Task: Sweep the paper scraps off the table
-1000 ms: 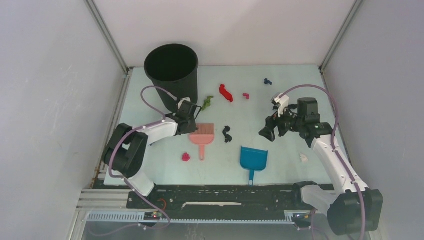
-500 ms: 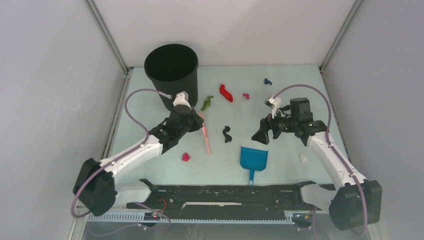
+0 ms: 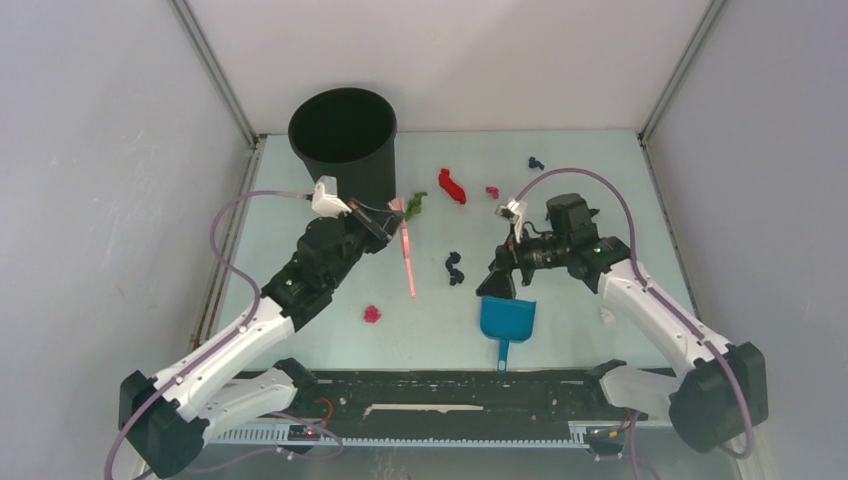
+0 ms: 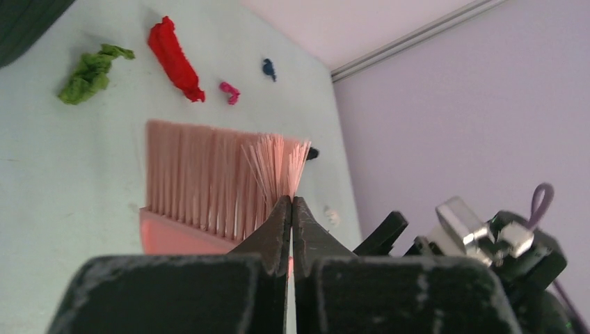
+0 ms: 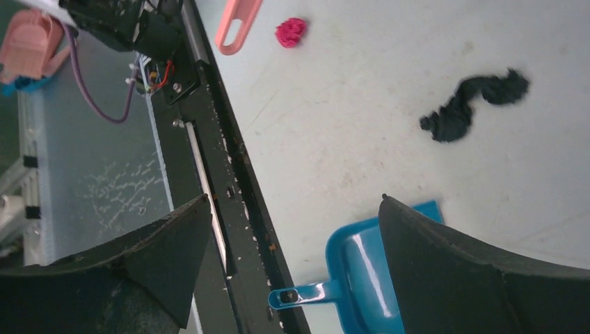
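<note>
Dustpan (image 3: pixel 507 318): blue, flat on the table (image 3: pixel 590 180), near centre.
Magenta scrap (image 3: pixel 372 314): near left, on the table.
Right gripper (image 3: pixel 497 284): jaws spread wide, empty, over the dustpan's far edge.
Black scrap (image 3: pixel 455 267): centre, between both grippers.
Left gripper (image 3: pixel 385 222): clamped on the pink brush (image 3: pixel 406 250), turned on edge.
Far scraps: 4, namely green scrap (image 3: pixel 415 204), red scrap (image 3: pixel 452 186), small magenta scrap (image 3: pixel 492 191) and dark blue scrap (image 3: pixel 536 162).
Bin (image 3: pixel 343 140): black, far left.

A black round bin (image 3: pixel 342 140) stands far-left on the mint-green table (image 3: pixel 580 170); a black paper scrap (image 3: pixel 455 267) lies behind the blue plastic dustpan (image 3: pixel 507 318), right of the pink brush (image 3: pixel 407 255).
</note>
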Robot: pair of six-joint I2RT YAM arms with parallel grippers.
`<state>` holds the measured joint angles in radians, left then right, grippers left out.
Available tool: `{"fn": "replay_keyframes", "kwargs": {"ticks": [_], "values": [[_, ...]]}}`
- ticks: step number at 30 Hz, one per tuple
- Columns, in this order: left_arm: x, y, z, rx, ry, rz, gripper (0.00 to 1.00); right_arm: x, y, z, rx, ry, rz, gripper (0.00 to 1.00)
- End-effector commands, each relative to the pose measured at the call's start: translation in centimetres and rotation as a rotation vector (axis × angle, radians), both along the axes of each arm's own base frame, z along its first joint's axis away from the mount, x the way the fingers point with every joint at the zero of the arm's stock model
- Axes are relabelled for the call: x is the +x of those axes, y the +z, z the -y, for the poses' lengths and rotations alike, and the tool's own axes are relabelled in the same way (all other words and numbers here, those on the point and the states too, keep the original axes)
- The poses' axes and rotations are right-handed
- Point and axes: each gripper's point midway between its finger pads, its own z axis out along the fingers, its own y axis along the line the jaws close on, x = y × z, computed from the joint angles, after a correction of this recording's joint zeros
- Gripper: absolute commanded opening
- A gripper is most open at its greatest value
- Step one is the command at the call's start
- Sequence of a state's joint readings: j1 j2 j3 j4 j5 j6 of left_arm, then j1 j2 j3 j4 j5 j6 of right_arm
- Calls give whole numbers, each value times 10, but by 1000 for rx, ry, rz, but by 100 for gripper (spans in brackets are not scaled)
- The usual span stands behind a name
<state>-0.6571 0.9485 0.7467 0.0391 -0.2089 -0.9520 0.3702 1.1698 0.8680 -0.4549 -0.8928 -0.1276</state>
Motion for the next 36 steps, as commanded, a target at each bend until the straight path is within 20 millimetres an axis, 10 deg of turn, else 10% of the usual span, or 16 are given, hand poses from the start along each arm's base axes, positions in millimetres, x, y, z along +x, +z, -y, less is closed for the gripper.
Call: {"fn": "replay_keyframes", "kwargs": {"ticks": [1, 24, 36], "values": [[-5, 27, -3, -172, 35, 1, 0, -13, 36, -22, 4, 84, 191, 98], [-8, 24, -2, -518, 87, -158, 0, 14, 56, -113, -256, -84, 395, 85], [-9, 23, 2, -523, 69, -176, 0, 26, 29, -105, -368, -112, 401, 48]]}}
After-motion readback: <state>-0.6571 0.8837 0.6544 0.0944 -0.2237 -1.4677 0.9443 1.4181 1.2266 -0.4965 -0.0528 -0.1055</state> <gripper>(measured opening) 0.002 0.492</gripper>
